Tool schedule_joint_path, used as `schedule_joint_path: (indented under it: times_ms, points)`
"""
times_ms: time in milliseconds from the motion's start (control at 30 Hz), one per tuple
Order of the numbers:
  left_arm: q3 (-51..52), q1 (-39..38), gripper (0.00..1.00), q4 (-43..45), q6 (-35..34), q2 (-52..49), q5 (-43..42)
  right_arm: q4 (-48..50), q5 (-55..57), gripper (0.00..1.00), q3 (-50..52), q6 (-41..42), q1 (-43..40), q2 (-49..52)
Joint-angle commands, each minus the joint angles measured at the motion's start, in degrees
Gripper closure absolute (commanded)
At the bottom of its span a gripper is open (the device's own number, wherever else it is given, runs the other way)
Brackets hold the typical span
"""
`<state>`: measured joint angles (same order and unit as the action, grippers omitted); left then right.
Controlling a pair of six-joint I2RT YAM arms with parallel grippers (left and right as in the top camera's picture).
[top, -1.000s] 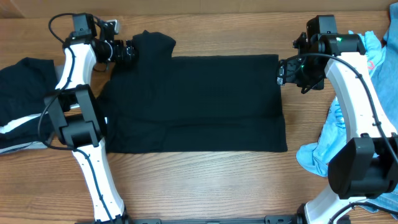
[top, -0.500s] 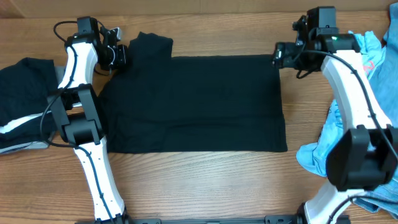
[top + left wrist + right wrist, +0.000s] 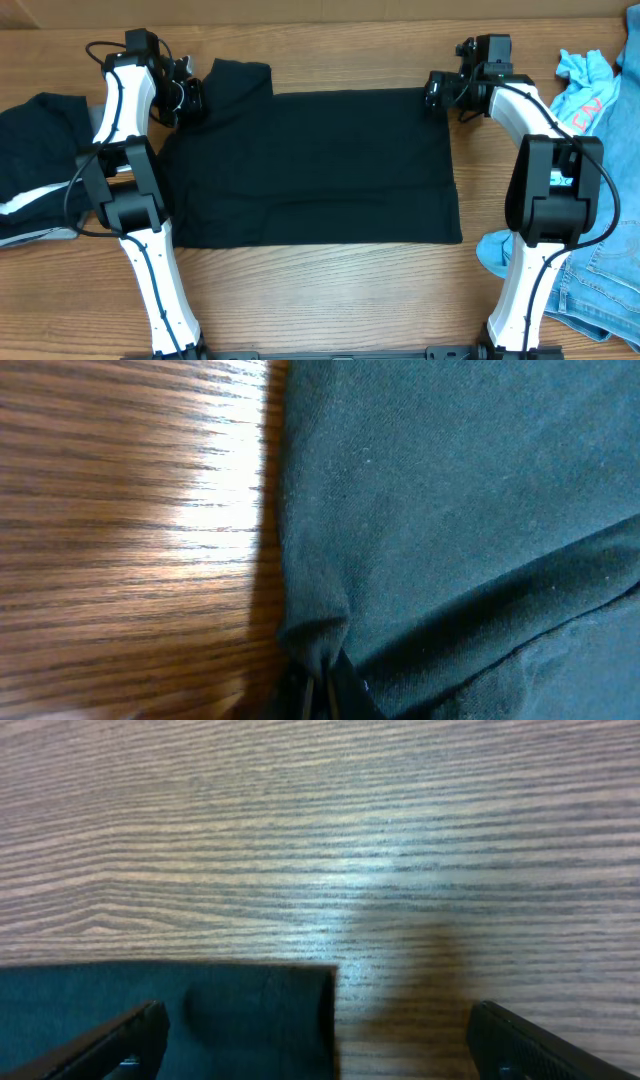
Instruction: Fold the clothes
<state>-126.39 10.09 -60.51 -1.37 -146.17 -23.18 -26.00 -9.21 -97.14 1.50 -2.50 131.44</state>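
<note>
A black T-shirt [image 3: 310, 165] lies spread flat across the middle of the wooden table, with one sleeve sticking up at the far left [image 3: 240, 72]. My left gripper [image 3: 190, 97] is at the shirt's far-left edge beside that sleeve. In the left wrist view it [image 3: 318, 695] is shut on a pinched fold of the dark fabric [image 3: 450, 510]. My right gripper [image 3: 432, 92] is at the shirt's far-right corner. In the right wrist view it [image 3: 325, 1055] is open wide, and the shirt's corner [image 3: 220, 1010] lies between its fingers [image 3: 130, 1040], apart from both.
A dark garment pile with a white stripe [image 3: 40, 150] lies at the left edge. A light blue garment [image 3: 582, 88] lies at the far right, more blue cloth [image 3: 505, 250] sits near the right arm's base, and jeans [image 3: 600, 300] fill the bottom right corner.
My left gripper has shut on the shirt's far-left edge. My right gripper has moved left and away to the shirt's far-right corner and opened wider.
</note>
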Motion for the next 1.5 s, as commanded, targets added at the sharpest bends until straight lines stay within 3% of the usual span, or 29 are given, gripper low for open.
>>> schedule_joint_path:
  times_ms: [0, 133, 200, 333, 600, 667, 767, 867, 1000, 1233, 1467]
  points:
    - [-1.0, -0.4, 0.94, -0.6, -0.3, -0.9, 2.8, 1.8, -4.0, 0.03, -0.8, -0.3, 0.2, 1.0]
    - [-1.0, -0.4, 0.94, -0.5, -0.3, -0.9, 2.8, 1.2, -5.0, 0.1, -0.7, -0.3, 0.6, 1.4]
    - [-1.0, -0.4, 0.94, -0.4, -0.3, -0.9, 2.8, 1.2, -5.0, 0.25, -0.7, 0.0, 0.6, 1.4]
    - [-1.0, -0.4, 0.94, -0.4, -0.3, -0.9, 2.8, 1.3, -5.0, 0.35, -0.7, -0.1, 0.6, 1.4]
    - [-1.0, -0.4, 0.94, -0.4, -0.3, -0.9, 2.8, 1.9, -5.1, 0.36, -0.7, 0.0, 0.8, 4.6]
    - [-1.0, -0.4, 0.94, -0.4, -0.3, -0.9, 2.8, 2.3, -5.1, 0.48, -0.7, 0.0, 0.9, 4.6]
    - [-1.0, -0.4, 0.94, -0.6, -0.3, -0.9, 2.8, 2.3, -5.0, 0.82, -0.7, 0.0, 0.9, 4.6]
    - [-1.1, -0.4, 0.96, -1.5, -0.4, -0.9, 2.8, -0.1, -4.0, 0.96, -0.9, 0.0, 0.9, 4.6]
    - [-5.2, -0.4, 0.96, -6.0, -0.3, -0.9, 2.8, -10.0, -3.3, 0.96, -7.1, 0.0, 0.0, 4.2]
    - [-23.8, -0.4, 0.96, -18.8, -0.4, -0.9, 2.8, -32.5, -3.3, 0.96, -25.4, 0.0, -0.5, 4.1]
    - [-30.4, -0.4, 0.96, -32.0, -0.4, -0.9, 8.4, -48.6, -0.1, 0.96, -28.3, 0.0, -0.6, 3.8]
